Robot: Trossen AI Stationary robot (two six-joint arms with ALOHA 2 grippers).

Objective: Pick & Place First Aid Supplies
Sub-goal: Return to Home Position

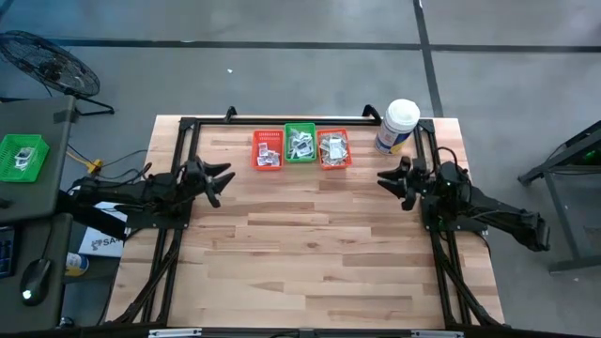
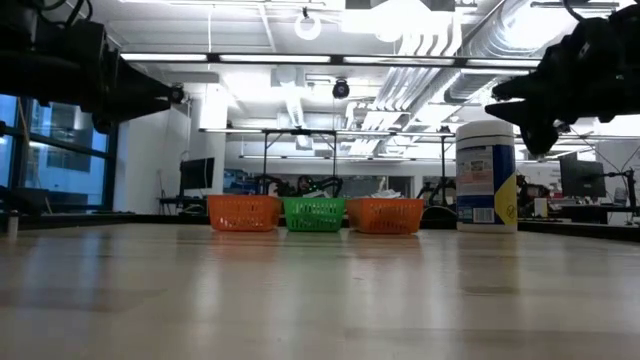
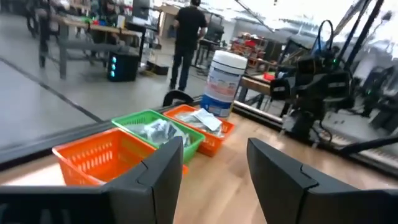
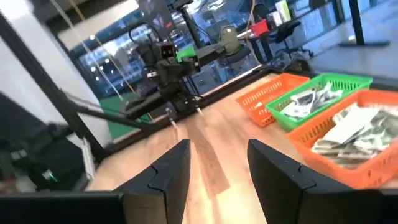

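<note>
Left gripper: fingers apart, nothing between them, raised over the wood, off to left of green basket and nearer the robot, well apart from it. Right gripper: also spread and empty, off to right of green basket at approx. same depth, well apart. Both pointing inward, toward each other.

Packets: heaped inside green basket. More in right orange basket, just beside green basket on its right. Only a few in left orange basket, just beside it on its left. None in either gripper.

Step in hand, as judged: going to rest pose w/ empty hands. To do it well:
- Keep both wrists high.
- Pull back away from green basket w/o sweeping across the basket row.
- On right side, mind white tub, upright, right of green basket beyond the orange one, probably near the right arm's path.
- No need to shut fingers hard. Slow, smooth retreat is enough.

Surface: table of pale wood planks, level, matte.

Room: behind green basket, big open workshop w/ ceiling lights, ducts, desks, monitors. One person in dark clothes standing far behind it, back turned. Fan on floor, far left of green basket.
</note>
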